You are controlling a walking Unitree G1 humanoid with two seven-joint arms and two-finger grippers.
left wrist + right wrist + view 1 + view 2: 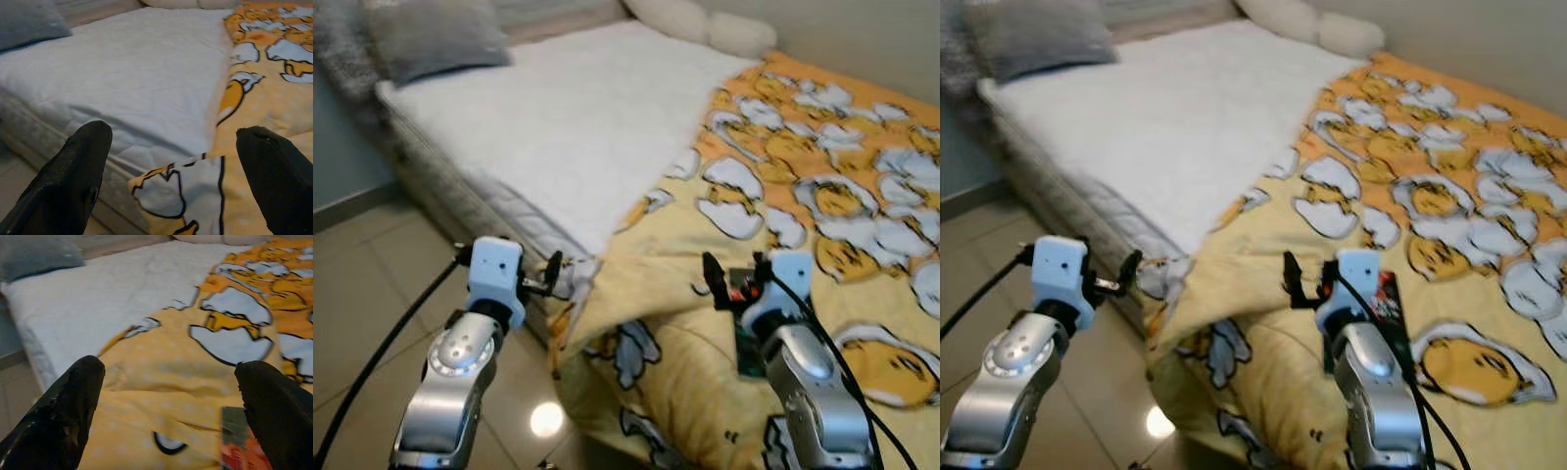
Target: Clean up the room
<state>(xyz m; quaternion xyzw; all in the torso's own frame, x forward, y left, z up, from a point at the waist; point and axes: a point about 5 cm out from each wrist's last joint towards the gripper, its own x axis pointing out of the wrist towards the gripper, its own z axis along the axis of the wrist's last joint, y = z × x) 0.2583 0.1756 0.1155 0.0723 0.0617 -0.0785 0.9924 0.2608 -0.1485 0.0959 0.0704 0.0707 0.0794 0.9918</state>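
From my seat, the grey pillow (435,39) runs off the top edge of the head view, so I can't see its far side. The white pillows (705,24) at the far end are cut the same way. My right arm covers most of a dark flat thing (1393,299) lying on the yellow blanket (822,196); only a strip with red print shows, too small to read. The blanket itself runs off the right edge and spills off the lower edge, where its hem is lost. The bed (460,196) side near the floor is soft and blurred.
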